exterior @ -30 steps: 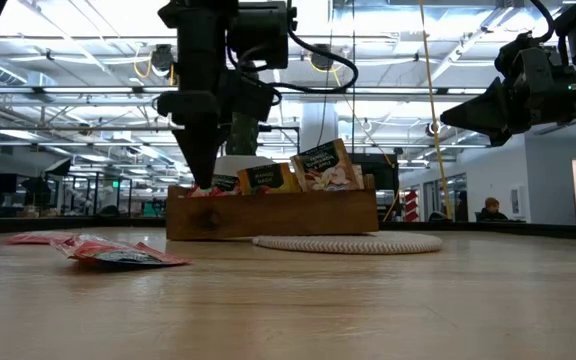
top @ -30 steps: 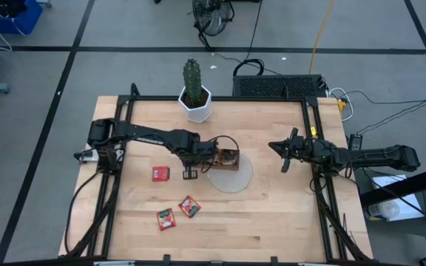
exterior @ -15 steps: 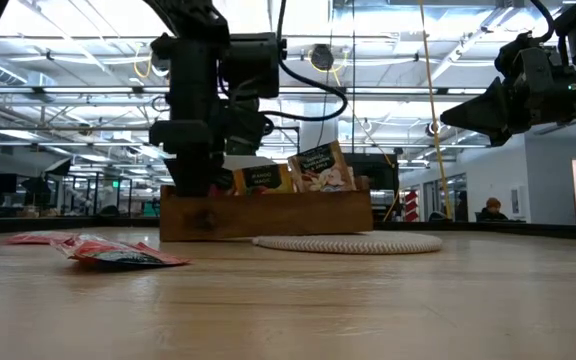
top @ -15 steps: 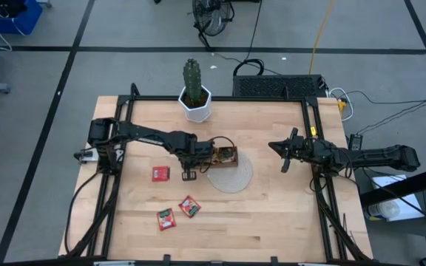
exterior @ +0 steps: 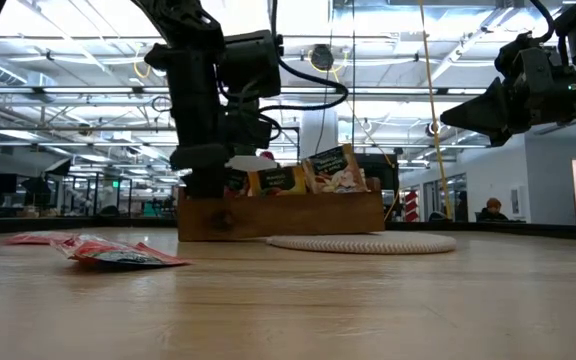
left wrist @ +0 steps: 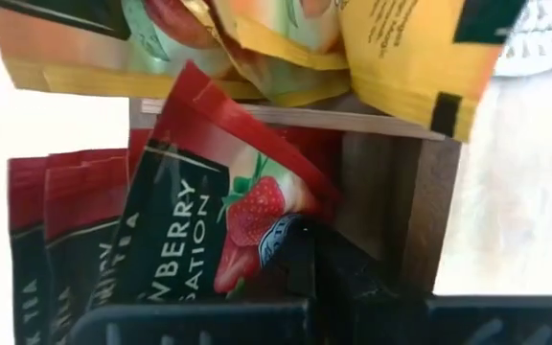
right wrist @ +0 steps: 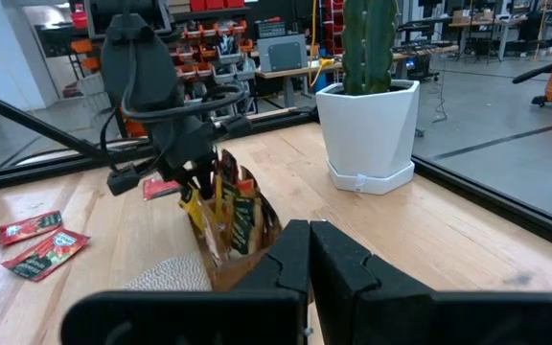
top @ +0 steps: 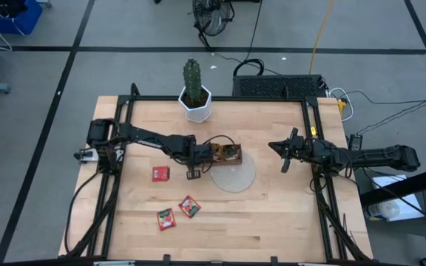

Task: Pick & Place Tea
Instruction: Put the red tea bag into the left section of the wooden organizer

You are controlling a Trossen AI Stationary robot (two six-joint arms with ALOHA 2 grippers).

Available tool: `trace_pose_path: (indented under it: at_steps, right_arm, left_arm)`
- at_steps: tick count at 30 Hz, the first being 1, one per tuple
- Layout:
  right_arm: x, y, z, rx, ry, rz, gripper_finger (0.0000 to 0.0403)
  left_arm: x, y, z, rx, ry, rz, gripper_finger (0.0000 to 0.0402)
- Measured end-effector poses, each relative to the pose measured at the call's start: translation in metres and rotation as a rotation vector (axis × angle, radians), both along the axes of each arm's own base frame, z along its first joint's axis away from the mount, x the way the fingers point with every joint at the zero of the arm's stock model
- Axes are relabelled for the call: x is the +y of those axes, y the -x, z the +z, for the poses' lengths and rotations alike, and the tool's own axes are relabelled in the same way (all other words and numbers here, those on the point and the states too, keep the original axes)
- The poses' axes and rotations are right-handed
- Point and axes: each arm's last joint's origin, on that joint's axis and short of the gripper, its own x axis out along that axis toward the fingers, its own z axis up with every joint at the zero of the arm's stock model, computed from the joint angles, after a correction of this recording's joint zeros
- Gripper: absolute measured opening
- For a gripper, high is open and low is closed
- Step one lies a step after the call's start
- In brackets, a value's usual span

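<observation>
A brown wooden tray (top: 226,154) stands on a round woven mat (top: 237,176) mid-table. It holds upright tea sachets, red ones (left wrist: 65,240) at its left end and orange-yellow ones (left wrist: 391,48) beside them. My left gripper (top: 205,154) points steeply down into the tray's left end, shut on a red strawberry sachet (left wrist: 209,201). Three red sachets lie flat on the table (top: 160,174), (top: 189,206), (top: 166,219). My right gripper (top: 274,146) hovers shut above the table's right side, touching nothing. My left gripper pinches the red sachet between its two fingers at one corner (left wrist: 274,240). The fingers come from above, slanting steeply down. The sachet stands tilted inside the tray, leaning on the other red sachets next to the wooden wall (left wrist: 401,220).
A cactus in a white pot (top: 194,92) stands at the table's far edge behind the tray. Black frame rails run along the table's left and right sides. Bare wood lies near the front edge and right of the mat.
My left gripper has come down with the red sachet into the left end of the tray and tipped more upright. The tray and the mat under it have slid a little toward the table's right.
</observation>
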Motion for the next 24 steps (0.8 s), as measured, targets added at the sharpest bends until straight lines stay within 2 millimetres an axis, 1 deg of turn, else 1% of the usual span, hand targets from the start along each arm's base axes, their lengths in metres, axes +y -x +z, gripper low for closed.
trace_pose_path:
  at_steps: [12,17,24]
  right_arm:
    - [0.000,0.000,0.000,0.000,0.000,0.000,0.0000]
    - [0.000,0.000,0.000,0.000,0.000,0.000,0.0000]
    - [0.000,0.000,0.000,0.000,0.000,0.000,0.0000]
  left_arm:
    - [-0.013,0.001,-0.001,0.012,-0.148,0.006,0.0004]
    - [-0.015,0.001,-0.001,0.007,-0.163,0.020,0.0007]
    - [-0.020,0.002,-0.002,0.015,-0.128,0.011,0.0019]
